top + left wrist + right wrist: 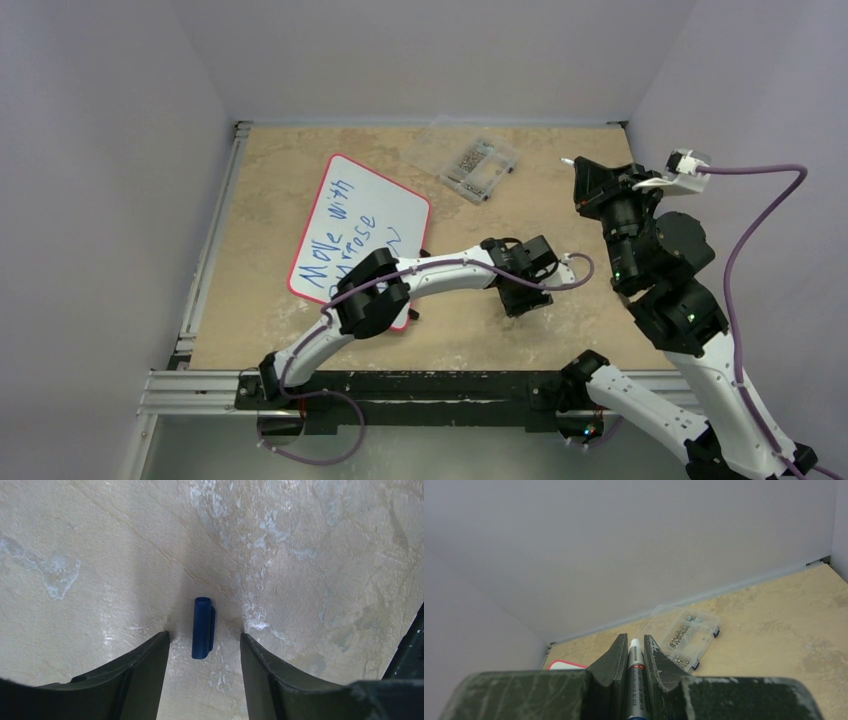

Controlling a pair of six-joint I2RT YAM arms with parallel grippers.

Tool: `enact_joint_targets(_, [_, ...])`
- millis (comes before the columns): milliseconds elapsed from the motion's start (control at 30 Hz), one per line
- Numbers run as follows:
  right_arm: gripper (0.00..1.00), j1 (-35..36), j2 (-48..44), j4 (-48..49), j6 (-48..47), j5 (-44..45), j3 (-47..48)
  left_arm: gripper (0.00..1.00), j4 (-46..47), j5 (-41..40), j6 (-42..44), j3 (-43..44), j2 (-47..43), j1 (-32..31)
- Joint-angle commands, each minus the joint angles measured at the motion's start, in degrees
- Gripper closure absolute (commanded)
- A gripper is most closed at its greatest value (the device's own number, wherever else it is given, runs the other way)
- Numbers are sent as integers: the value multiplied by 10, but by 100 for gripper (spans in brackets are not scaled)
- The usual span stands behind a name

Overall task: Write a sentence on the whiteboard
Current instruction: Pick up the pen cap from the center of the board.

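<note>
The whiteboard (385, 205), white with a red rim, lies tilted on the table's left half; one corner (566, 665) shows in the right wrist view. The sentence (340, 235) runs across it in big blue letters, its lower part hidden under my left arm. My left gripper (522, 298) points down at the table right of the board. Its fingers (150, 670) stand open on either side of a small blue marker cap (202, 627) lying on the table, with a gap on each side. My right gripper (635, 640), raised at the right, is shut on a silver marker (634, 667).
A clear plastic box of screws (478, 165) sits near the back wall, also seen from the right wrist as the box (689, 637). Purple walls close in three sides. A metal rail (205, 260) runs along the table's left edge.
</note>
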Motion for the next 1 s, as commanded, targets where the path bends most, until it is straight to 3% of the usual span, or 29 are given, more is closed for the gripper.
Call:
enact_joint_targets(0, [100,-1,0,10,-3,-6,11,49,-13,28,6,45,27,-3])
enact_joint_targets(167, [100,-1,0,10,-4,-6,9,54,-27,33,4,58,41,-3])
enact_joint_targets(267, [100,-1,0,11,-5,-5,8,62,-31,27,5,49,40,-3])
enact_joint_targets(333, [100,-1,0,12,-6,-5,9,77,-31,24,4,40,37,-3])
enact_joint_targets(367, [100,-1,0,13,-6,-5,8,96,-31,23,2,37,36,-3])
enact_joint_targets(400, [100,-1,1,13,-5,-6,7,100,-34,21,-3,36,34,-2])
enact_joint_targets(633, [100,-1,7,19,-4,-8,10,100,44,72,-42,-79,-85,3])
enact_joint_targets(967, [100,-1,28,34,-13,-31,38,100,67,127,-66,-196,-266,41])
